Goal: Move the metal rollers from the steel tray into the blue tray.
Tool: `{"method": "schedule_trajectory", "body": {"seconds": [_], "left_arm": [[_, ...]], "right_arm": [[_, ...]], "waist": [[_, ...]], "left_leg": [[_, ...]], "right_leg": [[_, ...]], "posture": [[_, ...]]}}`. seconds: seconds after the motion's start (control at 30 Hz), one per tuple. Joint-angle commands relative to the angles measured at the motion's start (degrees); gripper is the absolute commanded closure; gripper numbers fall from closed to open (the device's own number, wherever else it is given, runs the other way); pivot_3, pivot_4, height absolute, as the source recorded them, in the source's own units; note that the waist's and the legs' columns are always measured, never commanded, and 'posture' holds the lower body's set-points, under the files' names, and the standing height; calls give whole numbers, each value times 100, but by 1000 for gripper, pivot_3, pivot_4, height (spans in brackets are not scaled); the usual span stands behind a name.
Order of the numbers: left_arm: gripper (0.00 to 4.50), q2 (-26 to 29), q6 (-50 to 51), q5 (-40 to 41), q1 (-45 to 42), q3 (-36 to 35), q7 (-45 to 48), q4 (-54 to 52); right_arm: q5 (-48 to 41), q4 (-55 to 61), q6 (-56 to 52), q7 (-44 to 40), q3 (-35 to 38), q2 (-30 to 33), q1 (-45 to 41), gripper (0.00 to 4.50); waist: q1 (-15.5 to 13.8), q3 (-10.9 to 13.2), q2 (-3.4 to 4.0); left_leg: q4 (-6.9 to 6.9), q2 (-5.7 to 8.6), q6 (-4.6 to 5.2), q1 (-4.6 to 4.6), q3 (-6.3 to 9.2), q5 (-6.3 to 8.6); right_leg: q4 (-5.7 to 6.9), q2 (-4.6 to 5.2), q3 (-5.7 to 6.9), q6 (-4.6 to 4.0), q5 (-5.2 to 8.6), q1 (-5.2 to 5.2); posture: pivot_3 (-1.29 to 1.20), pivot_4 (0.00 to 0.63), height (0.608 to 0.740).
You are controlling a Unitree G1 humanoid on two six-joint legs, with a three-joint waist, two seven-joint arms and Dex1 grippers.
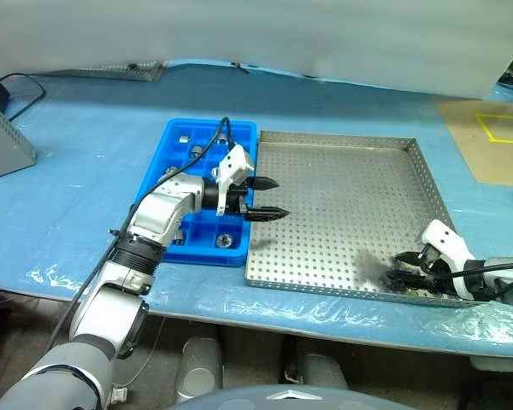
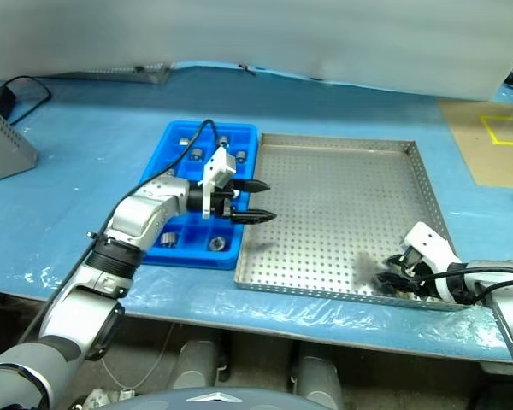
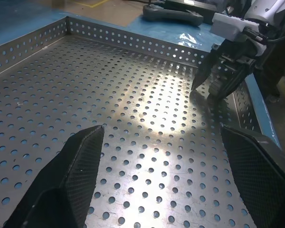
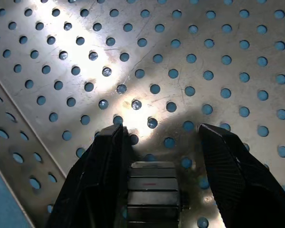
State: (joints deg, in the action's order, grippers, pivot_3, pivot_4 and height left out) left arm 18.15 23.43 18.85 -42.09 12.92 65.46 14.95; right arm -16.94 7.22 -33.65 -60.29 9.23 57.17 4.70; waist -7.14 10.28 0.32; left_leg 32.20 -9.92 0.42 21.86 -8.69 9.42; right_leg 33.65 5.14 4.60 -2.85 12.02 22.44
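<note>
A workshop or factory test station: a bench (image 1: 85,171) under blue plastic sheeting fills the frame, carrying a perforated steel tray (image 1: 342,213) at centre right, a blue tray (image 1: 175,141) beside it, and grey equipment (image 1: 0,137) at far left.

the steel tray (image 1: 342,205) in front of me is a square of perforated silver sheet, lying flat. touching its left edge is the blue tray (image 1: 178,145), with small shiny metal rollers (image 1: 226,240) sitting apart in its compartments.
</note>
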Motion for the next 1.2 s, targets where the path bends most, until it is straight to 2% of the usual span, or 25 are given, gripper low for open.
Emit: {"method": "schedule_trajectory", "body": {"seconds": [0.03, 0.1, 0.17, 0.2, 0.33, 0.5, 0.67, 0.77, 1.03, 1.2], "left_arm": [[386, 1, -147, -1, -12, -116, -19, -64], [386, 1, -173, -5, -5, -112, -23, -49], [386, -3, -193, -6, -6, -114, -25, -24], [386, -5, -204, -7, -8, -114, -27, -10], [386, -7, -268, -23, -33, -123, -30, 78], [386, 18, -288, -14, -67, -128, -7, 104], [386, 102, -217, 65, -175, -269, -60, 0], [386, 310, -285, 36, -232, -357, 30, 37], [386, 991, -300, 4, -41, -869, -256, -109], [386, 1551, 142, 202, 659, -1417, -604, -1030]], "right_arm": [[-99, 219, 3, -232, 217, 274, 145, 2093], [-50, 145, 68, -262, 218, 346, 220, 2444], [-2, 43, 134, -291, 199, 381, 295, 3118], [13, 18, 170, -300, 192, 390, 333, 3264], [102, 97, 343, -288, 110, 399, 473, 3246], [80, 5, 348, -94, 129, 278, 180, 3246], [-165, 281, 30, 158, 125, 24, -690, 3246], [-126, 370, 8, 256, -114, -118, -1341, 3246], [242, -313, 342, 236, -1231, -899, -3088, 3246], [636, -1190, 1043, 65, -2029, -1794, -4129, 3246]], "waist": [[0, 0, 0], [-1, 0, 0], [0, 0, 0], [0, 0, 0], [0, 0, -1], [2, 0, -1], [30, 0, 1], [25, -1, 3], [-78, -3, 6], [-158, -2, 6]], "left_leg": [[0, 0, 0, 1, 0, 0], [-1, 0, 0, 2, 0, 0], [-1, 0, 0, 4, 0, 0], [-1, 0, 0, 4, 0, 1], [-1, 0, 0, 3, 0, 1], [0, 1, 0, 3, 0, 1], [-2, 0, -1, 10, -1, -1], [-6, -3, -3, 16, -1, -3], [-6, -3, 4, 57, 0, -7], [-1, -11, 8, 84, 2, -16]], "right_leg": [[0, 0, 0, 0, 0, 2], [-1, 0, 0, 1, 1, 2], [-1, 0, 0, 5, 3, 4], [-1, 0, 0, 6, 4, 4], [-2, 0, 0, 12, 7, 2], [-3, 1, 0, 13, 7, 3], [1, 0, 0, 12, 7, 20], [8, -3, 0, -9, -5, 32], [14, -2, 2, -32, -17, 69], [32, -2, 6, -38, -18, 103]], "posture": [[19, 150, 740], [19, 150, 740], [19, 150, 740], [19, 150, 740], [18, 150, 740], [18, 150, 740], [36, 150, 740], [68, 150, 740], [257, 150, 740], [394, 150, 740]]}}
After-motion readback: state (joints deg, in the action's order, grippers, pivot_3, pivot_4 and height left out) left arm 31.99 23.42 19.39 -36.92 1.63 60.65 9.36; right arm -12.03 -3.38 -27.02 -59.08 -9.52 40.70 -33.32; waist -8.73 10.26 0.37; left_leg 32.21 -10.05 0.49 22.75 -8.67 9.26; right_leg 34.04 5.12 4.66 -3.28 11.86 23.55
